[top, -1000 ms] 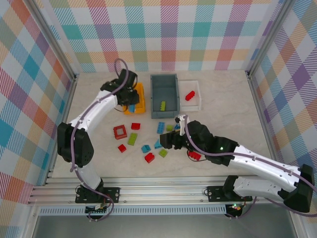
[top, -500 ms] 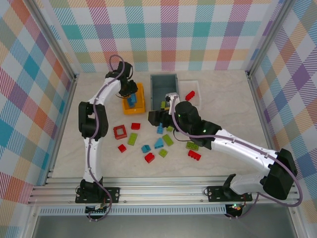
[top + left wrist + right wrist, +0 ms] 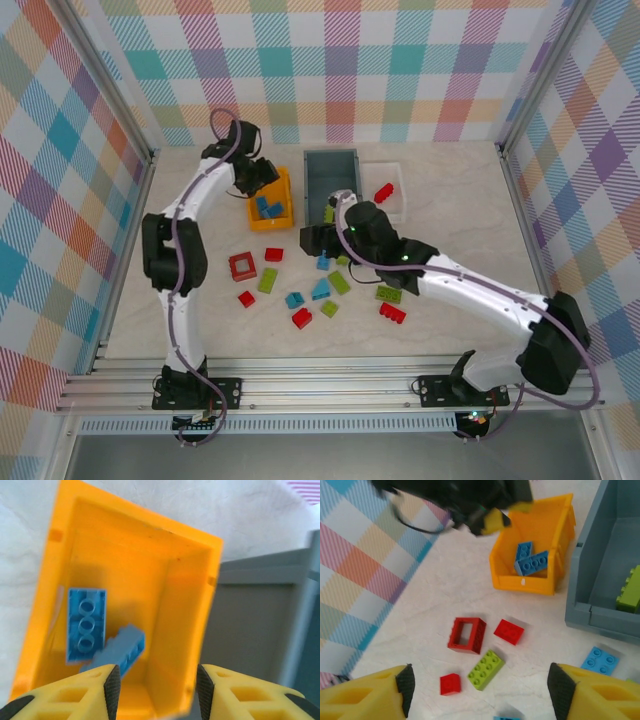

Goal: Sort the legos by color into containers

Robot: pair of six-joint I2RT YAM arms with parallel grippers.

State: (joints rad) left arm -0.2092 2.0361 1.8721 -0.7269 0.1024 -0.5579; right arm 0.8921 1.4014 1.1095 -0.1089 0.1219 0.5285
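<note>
Gaping empty, left end effector (image 3: 157,680) and right end effector (image 3: 480,690) hover; a green brick (image 3: 629,590) is cropped.

Bins ahead of both my claws, loose bricks on the tabletop between

My left claw (image 3: 157,690) hangs over the small bin (image 3: 200,605), where a flat brick (image 3: 86,625) lies with a tilted brick (image 3: 122,647) across its near end; the deep bin (image 3: 255,625) stands just right of it. Ahead of my right claw (image 3: 482,692), on the tabletop (image 3: 445,580), sits the hollow square brick (image 3: 466,634), a neighbour brick (image 3: 509,631) just right of it. Beyond them is the small bin, and to the right the deep bin with a lone brick (image 3: 630,589) inside.
</note>
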